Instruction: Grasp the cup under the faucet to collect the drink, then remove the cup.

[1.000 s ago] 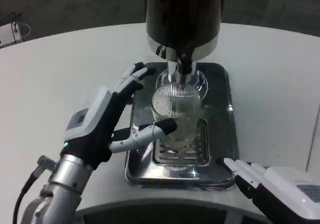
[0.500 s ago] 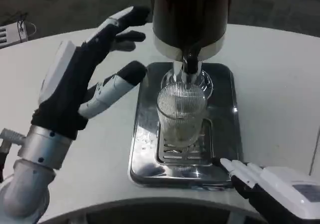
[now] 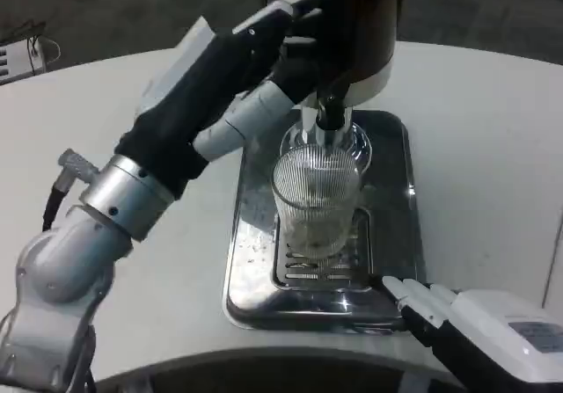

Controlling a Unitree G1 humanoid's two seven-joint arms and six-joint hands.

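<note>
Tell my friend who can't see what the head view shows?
A ribbed clear cup stands on a shiny metal tray under a dark drink dispenser's faucet. The left hand reaches toward the dispenser; the right hand waits by the tray's corner.

You are looking at a dim, slightly soft picture with visible grain in the dark floor beyond the bench [image 3: 493, 147]. Light falls from above: the steel tray [image 3: 391, 200] throws bright glare spots along its rim and near its front edge, and the ribbed glass cup [image 3: 317, 201] catches small highlights. The dispenser body [image 3: 369, 24] is nearly black, its detail lost. Your left hand [image 3: 233, 76] looks a little smeared.
</note>
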